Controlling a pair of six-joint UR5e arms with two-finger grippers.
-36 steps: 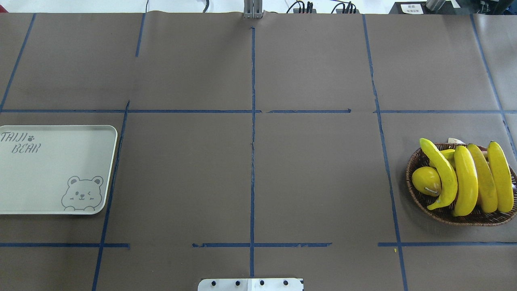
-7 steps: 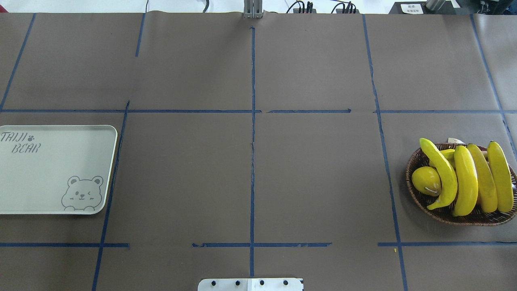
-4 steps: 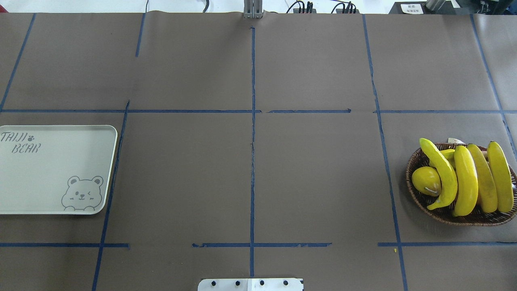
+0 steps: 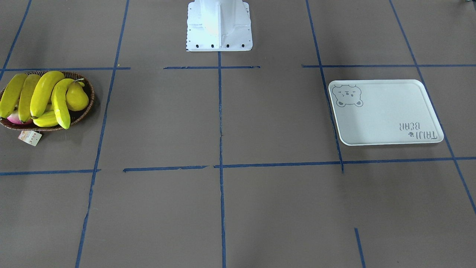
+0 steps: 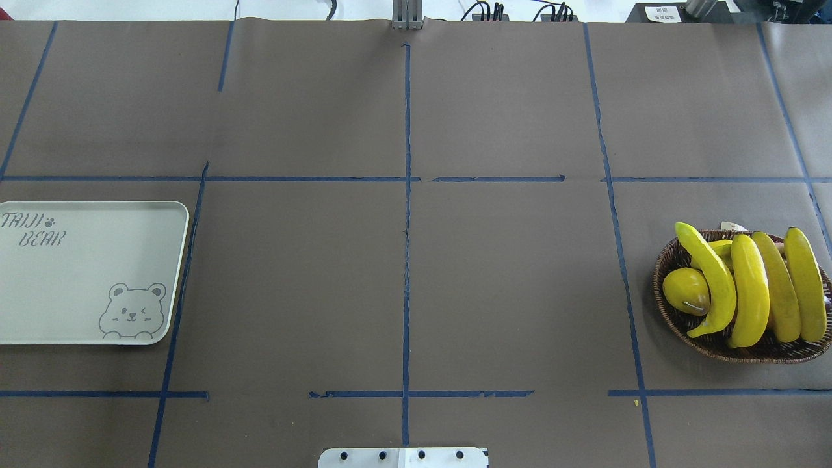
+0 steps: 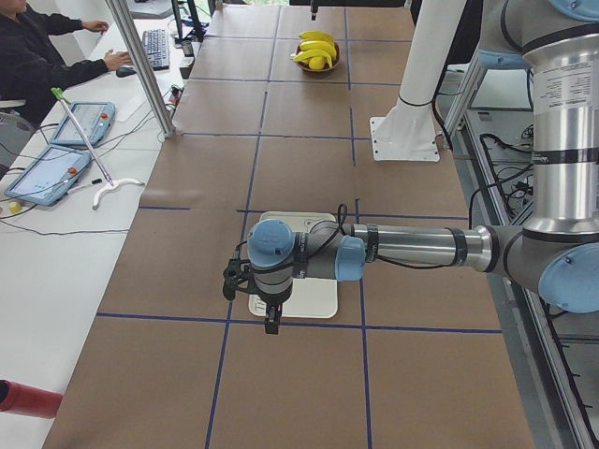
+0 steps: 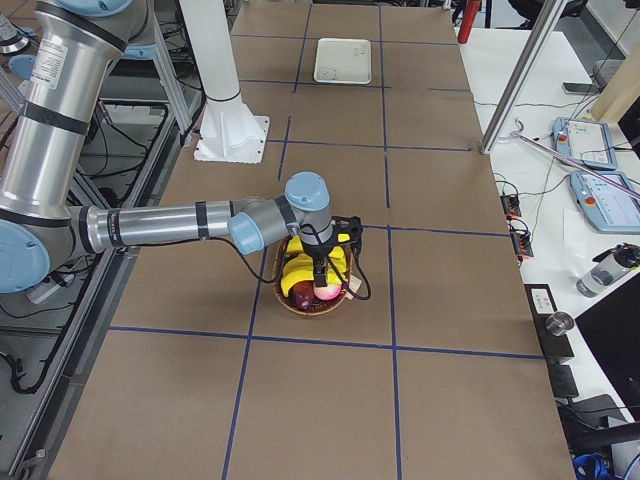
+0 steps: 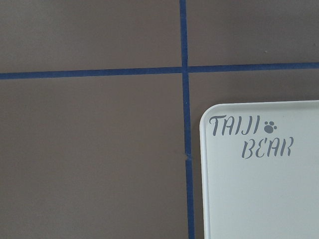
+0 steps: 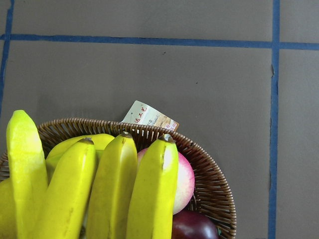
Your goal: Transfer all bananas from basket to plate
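Observation:
Four bananas (image 5: pixel 751 292) lie side by side in a wicker basket (image 5: pixel 669 312) at the table's right, also in the front view (image 4: pixel 41 95) and the right wrist view (image 9: pixel 109 189). The plate (image 5: pixel 84 273), a pale tray with a bear face, lies bare at the far left and shows in the left wrist view (image 8: pixel 259 189). My right gripper (image 7: pixel 321 283) hangs over the basket. My left gripper (image 6: pixel 271 321) hangs beside the plate. Both show only in side views, so I cannot tell if they are open or shut.
A yellow pear (image 5: pixel 686 290), a pink peach (image 9: pixel 185 180) and a dark plum (image 9: pixel 194 226) also lie in the basket. A paper tag (image 9: pixel 149 118) hangs from its rim. The robot's base (image 4: pixel 218 26) stands at mid table. Operators' gear lies beside the table.

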